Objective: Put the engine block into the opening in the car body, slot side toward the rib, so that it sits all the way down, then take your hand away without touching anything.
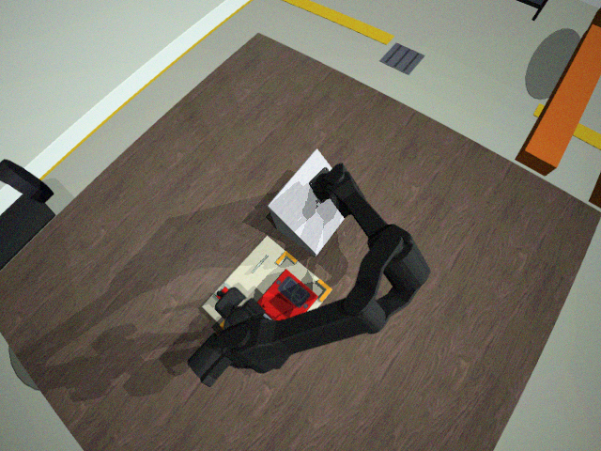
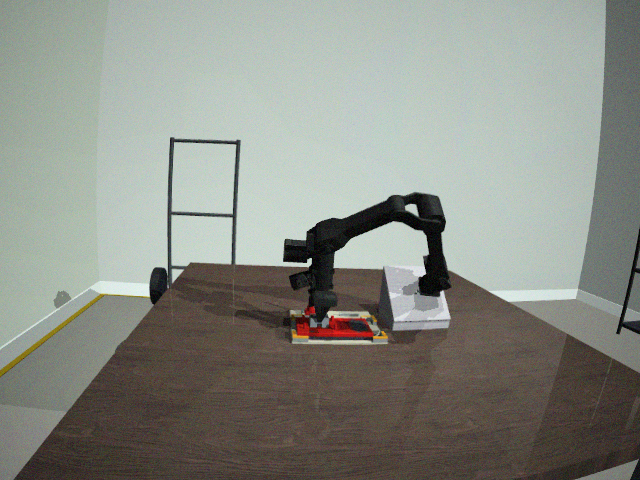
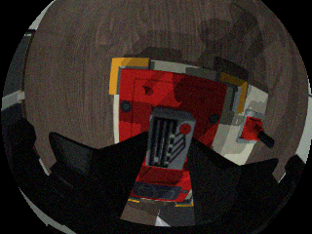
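Observation:
The red car body (image 1: 281, 306) (image 2: 354, 333) (image 3: 197, 88) lies on a cream base plate (image 1: 245, 275) (image 3: 233, 152) between orange corner brackets. My gripper (image 2: 320, 317) (image 3: 168, 139) points down over the body and is shut on the grey engine block (image 2: 314, 323) (image 3: 163, 138). In the wrist view the block stands upright between the fingers, with dark slots on top and a round red cap at its upper right. The block covers the opening, and the rib is hidden. How deep the block sits cannot be told. In the top view the arm hides the block.
A small red piece with a black handle (image 3: 252, 128) stands on the plate beside the car body. A white sloped block (image 1: 298, 213) (image 2: 410, 304) stands near the plate, under the arm's base. The brown table (image 1: 461, 339) (image 2: 258, 403) carries everything.

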{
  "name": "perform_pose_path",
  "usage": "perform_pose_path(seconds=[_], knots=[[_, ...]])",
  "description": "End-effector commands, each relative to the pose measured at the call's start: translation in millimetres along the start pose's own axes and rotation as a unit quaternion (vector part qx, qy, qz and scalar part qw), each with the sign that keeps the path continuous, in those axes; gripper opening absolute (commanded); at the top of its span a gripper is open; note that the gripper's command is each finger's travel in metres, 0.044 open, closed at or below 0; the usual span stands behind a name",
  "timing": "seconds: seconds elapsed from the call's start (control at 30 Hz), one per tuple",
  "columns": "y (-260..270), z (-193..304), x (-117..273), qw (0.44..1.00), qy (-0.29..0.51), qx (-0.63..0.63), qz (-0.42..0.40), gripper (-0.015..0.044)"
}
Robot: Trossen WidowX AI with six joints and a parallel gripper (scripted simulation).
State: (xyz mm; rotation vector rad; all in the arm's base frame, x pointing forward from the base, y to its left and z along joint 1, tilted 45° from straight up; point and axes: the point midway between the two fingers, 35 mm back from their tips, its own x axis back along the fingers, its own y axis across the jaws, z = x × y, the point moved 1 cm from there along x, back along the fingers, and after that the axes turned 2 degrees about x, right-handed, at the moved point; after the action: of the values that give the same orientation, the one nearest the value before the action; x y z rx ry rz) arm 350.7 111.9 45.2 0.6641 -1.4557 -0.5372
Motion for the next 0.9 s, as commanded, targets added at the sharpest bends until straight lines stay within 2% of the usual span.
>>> perform_pose_path(seconds=[0.0,0.37,0.87], knots=[[0.2,0.0,-1.4,1.000,0.000,-0.002,-0.002,0.0160],[0.0,0.0,-0.2,1.000,0.000,0.000,0.000,0.0440],[0.1,0.5,7.4,1.000,0.000,-0.001,-0.001,0.0440]])
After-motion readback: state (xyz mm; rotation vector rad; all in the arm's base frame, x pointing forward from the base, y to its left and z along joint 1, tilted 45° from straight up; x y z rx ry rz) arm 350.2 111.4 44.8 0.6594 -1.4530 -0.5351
